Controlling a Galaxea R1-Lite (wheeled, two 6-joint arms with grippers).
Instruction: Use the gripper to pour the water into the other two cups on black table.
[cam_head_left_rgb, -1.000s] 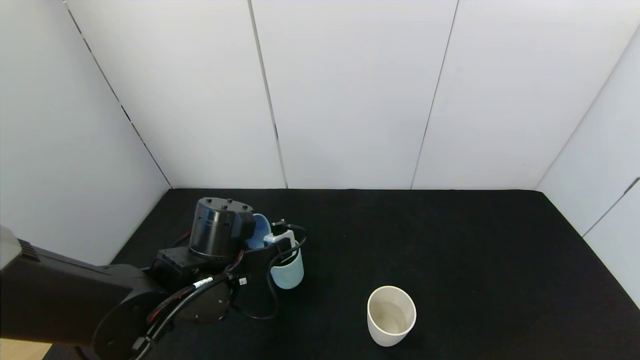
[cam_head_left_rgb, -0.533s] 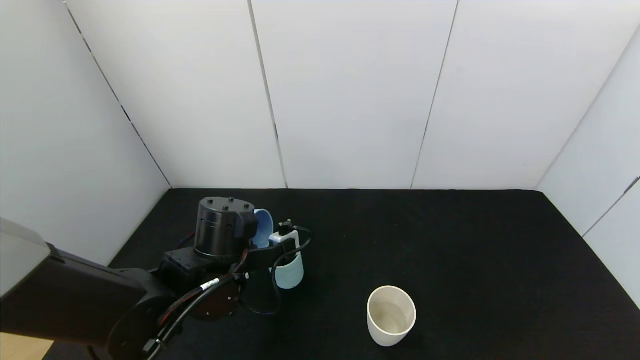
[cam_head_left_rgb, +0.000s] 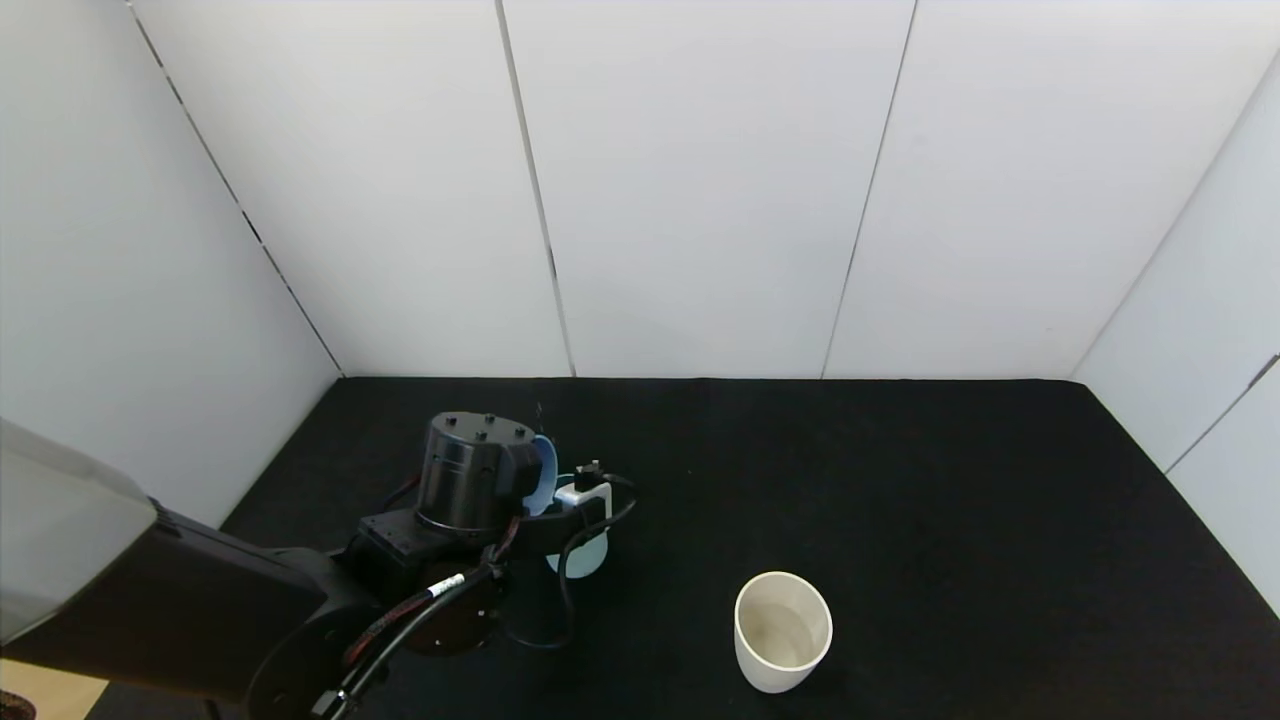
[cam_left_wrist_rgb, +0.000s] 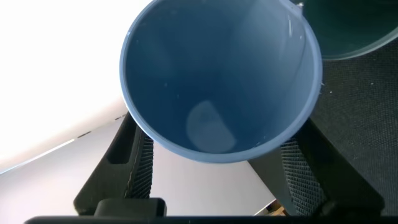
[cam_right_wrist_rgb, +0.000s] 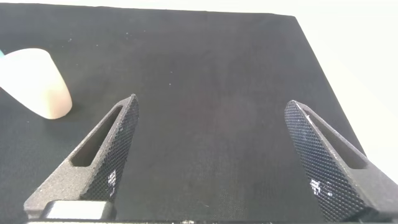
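Observation:
My left gripper (cam_head_left_rgb: 572, 500) is shut on the light blue tumbler (cam_head_left_rgb: 585, 553) and holds it tilted above the black table (cam_head_left_rgb: 950, 500). In the left wrist view the tumbler's open mouth (cam_left_wrist_rgb: 217, 74) faces the camera between my fingers (cam_left_wrist_rgb: 134, 165); I see no clear water in it. The rim of the teal-green cup (cam_left_wrist_rgb: 354, 28) shows just beyond the tumbler's lip; in the head view my arm hides part of this cup. The cream-white cup (cam_head_left_rgb: 782, 630) stands upright to the right, nearer the front, and shows in the right wrist view (cam_right_wrist_rgb: 34, 81). My right gripper (cam_right_wrist_rgb: 211, 102) is open and empty over bare table.
White panel walls close the table at the back and on both sides. The table's far edge (cam_right_wrist_rgb: 186, 12) shows in the right wrist view. My thick left arm (cam_head_left_rgb: 200, 620) covers the front left corner.
My left arm has shifted right and a little lower with the light blue tumbler, which now shows less of its body. The cream-white cup has not moved.

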